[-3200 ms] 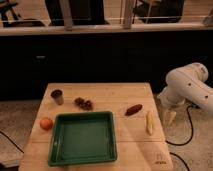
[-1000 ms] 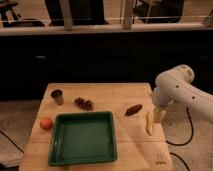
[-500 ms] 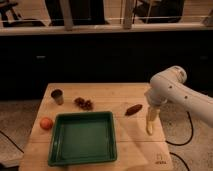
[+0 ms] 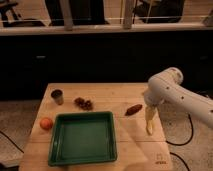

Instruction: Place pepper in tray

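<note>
Pepper [image 4: 133,110] lies on the wooden table [image 4: 112,94], gripper [image 4: 149,109] just beside it.

Table [image 4: 125,92] holds tray [image 4: 83,115], pepper [image 4: 133,109], cup [image 4: 57,96], orange [image 4: 46,123], cluster [image 4: 84,103], stick [image 4: 149,126]; gripper [image 4: 149,108] over stick.

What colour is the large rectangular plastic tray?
Dark green tray, shown best in the camera view; the gripper hangs right of the small red-brown pepper.
</note>
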You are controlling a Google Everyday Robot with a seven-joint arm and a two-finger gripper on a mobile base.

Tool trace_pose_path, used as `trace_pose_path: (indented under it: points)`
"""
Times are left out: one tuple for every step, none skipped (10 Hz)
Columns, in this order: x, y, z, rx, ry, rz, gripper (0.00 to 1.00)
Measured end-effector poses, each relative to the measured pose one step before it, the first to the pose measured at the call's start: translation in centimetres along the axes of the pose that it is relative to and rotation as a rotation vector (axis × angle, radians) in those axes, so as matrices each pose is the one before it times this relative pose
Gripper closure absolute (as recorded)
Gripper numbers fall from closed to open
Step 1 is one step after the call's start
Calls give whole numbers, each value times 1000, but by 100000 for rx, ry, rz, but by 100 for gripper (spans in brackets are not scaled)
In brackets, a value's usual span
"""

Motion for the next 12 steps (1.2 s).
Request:
trace_pose_path:
  points:
    - [-198,-165,210,189,-461,-356,20]
    - [-72,-211,439,230,-454,-657,20]
    - [142,-125,343,193,-324,-108,20]
    - [-35,-119,427,49,-362,-185,20]
    - [-460,-382,848,-91,-1297,-908,20]
    - [236,-201,356,191,-149,-469,20]
    - [196,-209,379,164,-194,-539,20]
    - [-18,-156,433,-33,-338,-349,20]
    - [-17,-167,482,-111,-403,-221,20]
    - [48,-181,455,-39,-342,-253,20]
    - [161,-111,381,-11,-201,-143,20]
    - [114,-90,391,-136,-243,-153,20]
